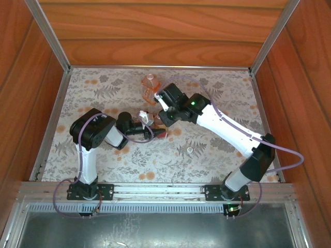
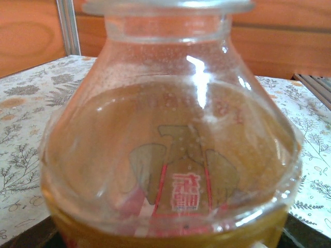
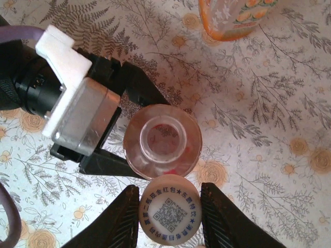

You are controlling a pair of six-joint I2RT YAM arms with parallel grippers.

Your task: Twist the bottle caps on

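Note:
A round clear bottle (image 3: 162, 139) with amber liquid stands upright, its mouth uncapped. My left gripper (image 3: 147, 137) is closing on its body, one black finger on each side. From the left wrist, the bottle's shoulder (image 2: 170, 155) is right against the camera. My right gripper (image 3: 169, 212) is shut on a whitish bottle cap (image 3: 169, 213) printed with a QR code. It holds the cap just beside the bottle's mouth, at its near edge and not over the opening. The wider orange bottle (image 1: 150, 87) stands behind on the table. A second small cap (image 1: 190, 150) lies loose on the cloth.
The two grippers meet at mid-table (image 1: 151, 123) on a floral cloth (image 1: 103, 88). Wooden walls and metal rails (image 1: 51, 119) close in the back and sides. The orange bottle (image 3: 232, 18) stands close behind the right gripper.

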